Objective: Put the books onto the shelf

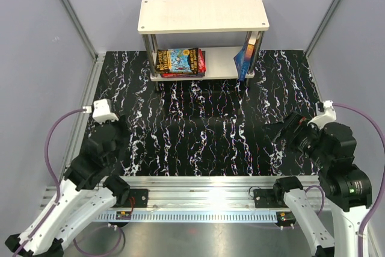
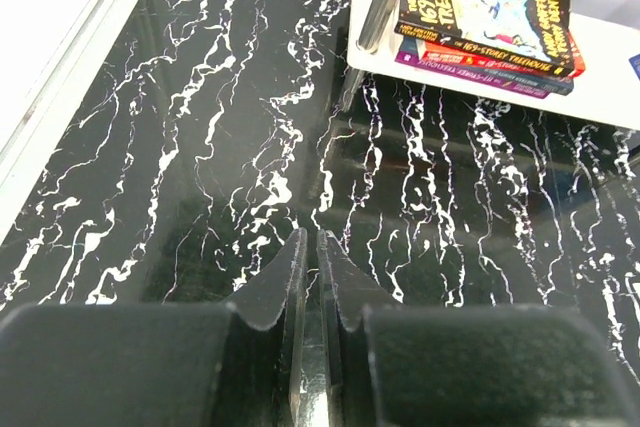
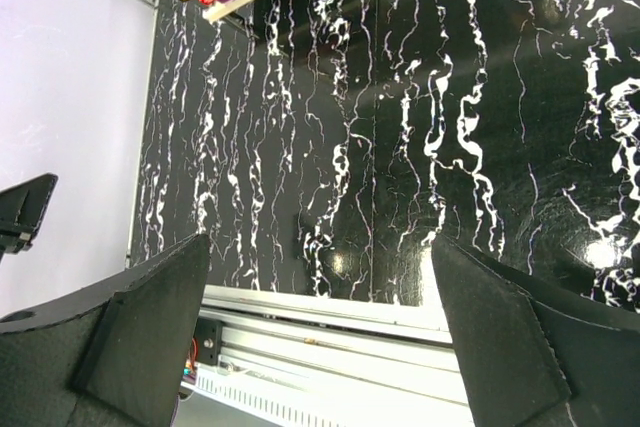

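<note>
While both arms are held well above the black, white-veined marble-pattern tabletop (image 1: 204, 142), all five books are on the small two-tier shelf of cream boards and silver metal posts (image 1: 203, 13), which stands at the far edge against the grey back wall.

Four books lie flat in a stack on the left part of its lower board. The dark paperback with the blue-and-yellow illustrated cover (image 1: 179, 59) is on top. The red "Treehouse" paperback (image 2: 490, 50) is under it, then a dark grey one, and the thin purple paperback (image 2: 470, 72) is at the bottom. Their spines face the arms. The plain blue paperback (image 1: 243, 58) stands on edge at the right end of the same board. It is tilted and sits just beside the right front post, well apart from the stack.

The left arm (image 1: 99, 148) points across the tabletop toward the shelf's left side. The left arm's jaws are pressed almost together, with only a thin slit between them and nothing pinched.

The right arm (image 1: 325, 142) rests near the right edge, angled toward the middle. The right arm's jaws are spread wide, with only bare marble pattern and the ribbed aluminium rail (image 1: 204, 188) showing between them.
</note>
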Action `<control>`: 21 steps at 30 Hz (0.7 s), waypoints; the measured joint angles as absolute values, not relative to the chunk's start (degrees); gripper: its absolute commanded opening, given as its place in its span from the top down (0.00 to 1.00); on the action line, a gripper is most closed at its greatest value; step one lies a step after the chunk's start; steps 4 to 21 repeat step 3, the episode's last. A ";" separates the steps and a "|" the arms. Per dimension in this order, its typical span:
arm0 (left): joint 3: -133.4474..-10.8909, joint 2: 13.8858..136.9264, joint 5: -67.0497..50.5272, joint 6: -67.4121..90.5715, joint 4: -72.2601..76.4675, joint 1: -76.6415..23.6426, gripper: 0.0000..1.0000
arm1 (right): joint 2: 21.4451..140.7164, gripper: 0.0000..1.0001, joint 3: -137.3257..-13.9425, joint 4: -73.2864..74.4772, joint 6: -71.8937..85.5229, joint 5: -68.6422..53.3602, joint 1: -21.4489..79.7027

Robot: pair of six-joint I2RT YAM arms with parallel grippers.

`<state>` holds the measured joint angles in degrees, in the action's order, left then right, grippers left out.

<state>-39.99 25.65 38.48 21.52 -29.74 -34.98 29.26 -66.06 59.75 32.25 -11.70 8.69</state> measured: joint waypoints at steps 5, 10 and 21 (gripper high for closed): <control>-39.09 26.20 38.61 20.67 -28.47 -34.98 0.90 | 29.56 0.00 -65.36 59.35 31.70 -12.75 8.73; -39.09 26.20 38.61 20.67 -28.47 -34.98 0.90 | 29.56 0.00 -65.36 59.35 31.70 -12.75 8.73; -39.09 26.20 38.61 20.67 -28.47 -34.98 0.90 | 29.56 0.00 -65.36 59.35 31.70 -12.75 8.73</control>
